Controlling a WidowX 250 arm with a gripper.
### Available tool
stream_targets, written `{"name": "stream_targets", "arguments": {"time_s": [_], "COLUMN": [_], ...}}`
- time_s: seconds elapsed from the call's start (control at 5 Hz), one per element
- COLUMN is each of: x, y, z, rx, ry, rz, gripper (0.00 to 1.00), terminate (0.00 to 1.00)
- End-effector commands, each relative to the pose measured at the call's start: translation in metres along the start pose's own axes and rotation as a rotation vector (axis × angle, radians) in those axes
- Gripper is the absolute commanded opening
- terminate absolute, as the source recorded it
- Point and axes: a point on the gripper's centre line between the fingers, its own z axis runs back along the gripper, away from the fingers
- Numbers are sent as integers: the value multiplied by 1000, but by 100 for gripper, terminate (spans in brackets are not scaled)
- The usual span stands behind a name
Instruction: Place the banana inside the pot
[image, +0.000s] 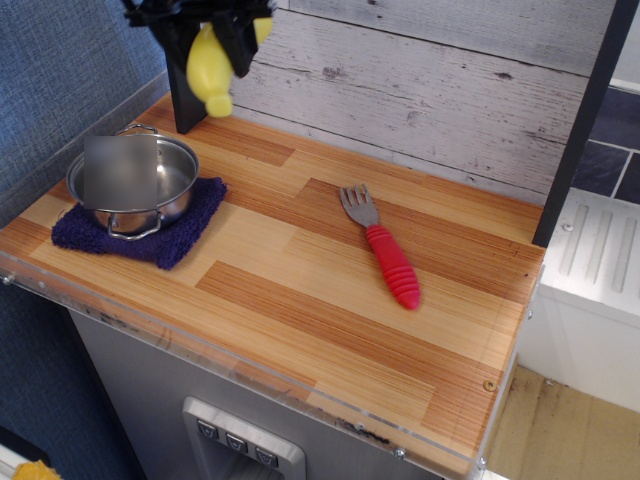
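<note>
My black gripper (208, 50) is at the top left, high above the counter, shut on the yellow toy banana (207, 70), which hangs with its stubby tip pointing down. The shiny steel pot (175, 186) with wire loop handles sits on a dark blue cloth (190, 228) at the left end of the counter. Part of the pot is covered by a grey blurred patch. The banana is above and to the right of the pot, not over its opening.
A fork with a red handle (392, 265) lies in the middle right of the wooden counter (300, 300). A dark post (185, 95) stands behind the pot, another (580, 130) at the right. A white plank wall runs along the back.
</note>
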Motion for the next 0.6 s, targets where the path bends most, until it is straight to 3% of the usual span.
{"name": "stream_targets", "arguments": {"time_s": [0.0, 0.4], "x": [-31, -44], "y": [40, 65], "z": [16, -11], "rx": [83, 112], "ry": [-10, 13], "rz": [23, 91], "gripper": [0, 0], "terminate": [0, 0]}}
